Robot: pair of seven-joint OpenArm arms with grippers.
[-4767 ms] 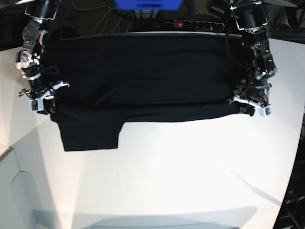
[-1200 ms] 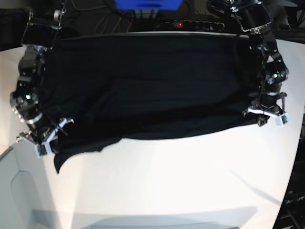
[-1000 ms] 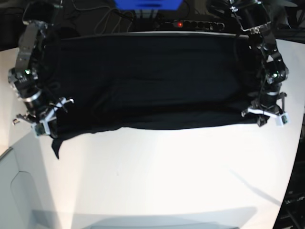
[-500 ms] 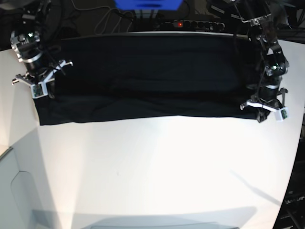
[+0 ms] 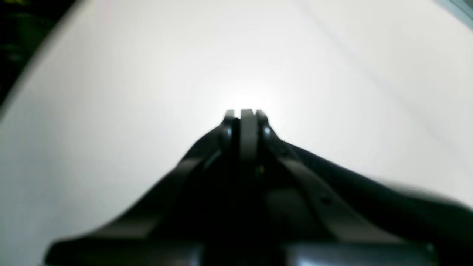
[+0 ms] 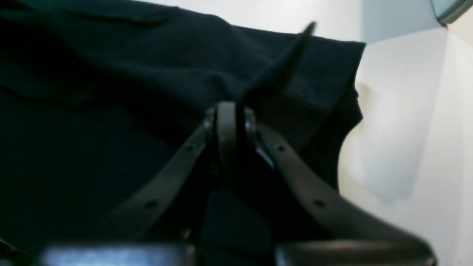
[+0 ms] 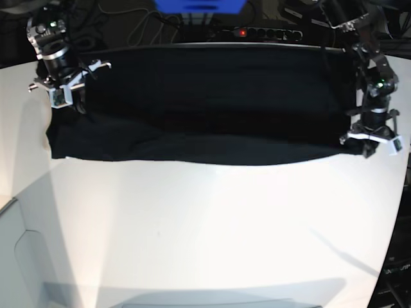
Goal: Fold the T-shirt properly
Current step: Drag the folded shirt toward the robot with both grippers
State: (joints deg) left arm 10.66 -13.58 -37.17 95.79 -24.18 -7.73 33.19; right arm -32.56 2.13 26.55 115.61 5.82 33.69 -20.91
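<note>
The black T-shirt (image 7: 205, 106) lies stretched in a wide band across the far half of the white bench (image 7: 218, 231). The right hand (image 7: 64, 96) is clenched on a pinch of cloth at one end, and the left hand (image 7: 371, 142) is clenched on the other end.

Matt black cloth T-shirt (image 7: 205, 102) on smooth, seemingly glossy white table (image 7: 212, 237)

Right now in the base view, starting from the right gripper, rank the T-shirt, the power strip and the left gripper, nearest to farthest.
1. T-shirt: pinched in the right gripper at the view's left end.
2. Power strip: behind the table's far edge, toward the middle.
3. Left gripper: at the shirt's opposite end, on the view's right.
</note>
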